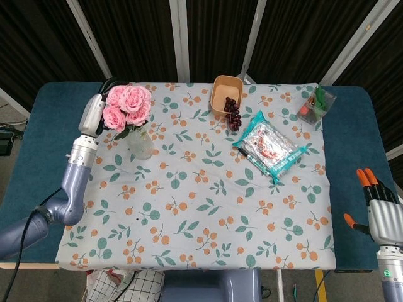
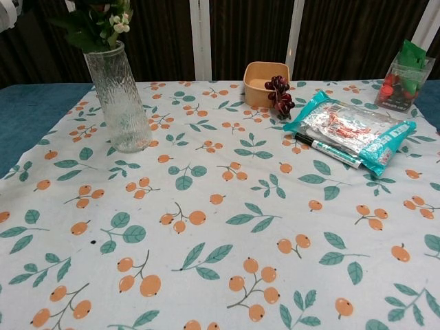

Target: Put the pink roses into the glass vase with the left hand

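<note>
Roses point(image 1: 126, 104) in vase point(image 2: 118, 96) — left hand point(image 1: 92, 115) beside blooms, finger state unclear — withdrawal could tip vase.

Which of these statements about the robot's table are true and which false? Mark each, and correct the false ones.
1. The pink roses sit in the glass vase. True.
2. The orange bowl stands at the near edge of the table. False: it stands at the far edge.
3. A black marker lies against the snack packet. True.
4. The right hand holds the vase. False: it holds nothing, away at the right edge.
</note>
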Controlling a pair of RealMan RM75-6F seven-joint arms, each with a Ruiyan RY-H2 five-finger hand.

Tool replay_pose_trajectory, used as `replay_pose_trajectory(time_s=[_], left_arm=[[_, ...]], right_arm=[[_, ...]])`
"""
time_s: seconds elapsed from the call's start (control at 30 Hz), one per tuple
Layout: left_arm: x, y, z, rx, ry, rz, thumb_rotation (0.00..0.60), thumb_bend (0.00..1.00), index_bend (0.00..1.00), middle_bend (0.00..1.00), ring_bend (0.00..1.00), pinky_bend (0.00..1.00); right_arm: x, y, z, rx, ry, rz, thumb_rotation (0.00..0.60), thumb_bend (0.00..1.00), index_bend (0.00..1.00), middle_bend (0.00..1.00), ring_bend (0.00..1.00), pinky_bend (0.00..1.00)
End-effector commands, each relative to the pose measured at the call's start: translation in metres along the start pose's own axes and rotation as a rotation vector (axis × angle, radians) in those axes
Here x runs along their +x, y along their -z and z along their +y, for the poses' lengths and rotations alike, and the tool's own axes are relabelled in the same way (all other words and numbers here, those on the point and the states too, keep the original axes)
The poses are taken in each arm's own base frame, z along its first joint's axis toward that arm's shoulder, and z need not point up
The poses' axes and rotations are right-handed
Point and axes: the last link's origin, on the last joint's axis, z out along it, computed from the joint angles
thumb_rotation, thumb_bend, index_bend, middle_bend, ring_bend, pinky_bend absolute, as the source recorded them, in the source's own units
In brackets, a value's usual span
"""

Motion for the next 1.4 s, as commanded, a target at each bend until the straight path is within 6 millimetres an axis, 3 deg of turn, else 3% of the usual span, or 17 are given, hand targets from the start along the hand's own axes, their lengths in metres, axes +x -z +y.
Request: replay_pose_trajectory(time_s=[0.03, 0.2, 0.47, 0.7, 0.9, 0.97, 1.07, 1.2, 1.3, 1.4], left_arm=[[0.003, 0.008, -0.003, 0.023, -0.096, -0.066, 0.600, 0.24, 0.30, 0.15, 0.02, 0.22], [0.015, 0.022, 0.001, 0.043, -0.211, -0.137, 0.600, 0.23, 0.29, 0.15, 0.01, 0.22], [0.064, 0.069, 0.008, 0.111, -0.402, -0.085, 0.600, 0.20, 0.29, 0.16, 0.02, 0.24], [0.087, 0.108, 0.007, 0.234, -0.526, -0.153, 0.600, 0.20, 0.25, 0.15, 0.02, 0.24], [0.095, 0.151, 0.019, 0.309, -0.640, -0.181, 0.600, 0.20, 0.23, 0.15, 0.02, 0.23], [0.097, 0.176, 0.019, 0.291, -0.674, -0.137, 0.600, 0.21, 0.23, 0.15, 0.02, 0.23], [0.094, 0.226, 0.003, 0.287, -0.736, -0.076, 0.600, 0.22, 0.23, 0.15, 0.02, 0.23], [0.077, 0.288, -0.035, 0.327, -0.749, -0.033, 0.600, 0.22, 0.22, 0.15, 0.02, 0.23], [0.072, 0.309, -0.057, 0.379, -0.721, -0.002, 0.600, 0.22, 0.17, 0.14, 0.02, 0.22], [0.079, 0.306, -0.057, 0.358, -0.746, 0.019, 0.600, 0.22, 0.17, 0.14, 0.02, 0.22]], right_arm=[[0.001, 0.001, 0.000, -0.001, 0.002, 0.000, 0.600, 0.25, 0.00, 0.00, 0.09, 0.16], [0.005, 0.004, -0.004, 0.009, -0.003, 0.024, 0.600, 0.25, 0.00, 0.00, 0.09, 0.16], [0.006, 0.011, -0.012, 0.035, -0.003, 0.006, 0.600, 0.25, 0.00, 0.00, 0.06, 0.16], [0.003, 0.011, -0.018, 0.056, 0.001, -0.012, 0.600, 0.25, 0.00, 0.00, 0.06, 0.16], [0.001, 0.012, -0.021, 0.070, -0.001, -0.019, 0.600, 0.25, 0.00, 0.00, 0.06, 0.16], [0.002, 0.014, -0.022, 0.078, -0.003, -0.019, 0.600, 0.25, 0.00, 0.00, 0.06, 0.16], [0.003, 0.017, -0.024, 0.090, -0.004, -0.018, 0.600, 0.25, 0.00, 0.00, 0.06, 0.15], [0.004, 0.020, -0.026, 0.109, 0.001, -0.017, 0.600, 0.25, 0.00, 0.00, 0.06, 0.14], [0.003, 0.020, -0.027, 0.118, 0.018, -0.021, 0.600, 0.25, 0.01, 0.00, 0.05, 0.14], [0.003, 0.018, -0.026, 0.127, 0.033, -0.023, 0.600, 0.25, 0.01, 0.00, 0.05, 0.14]])
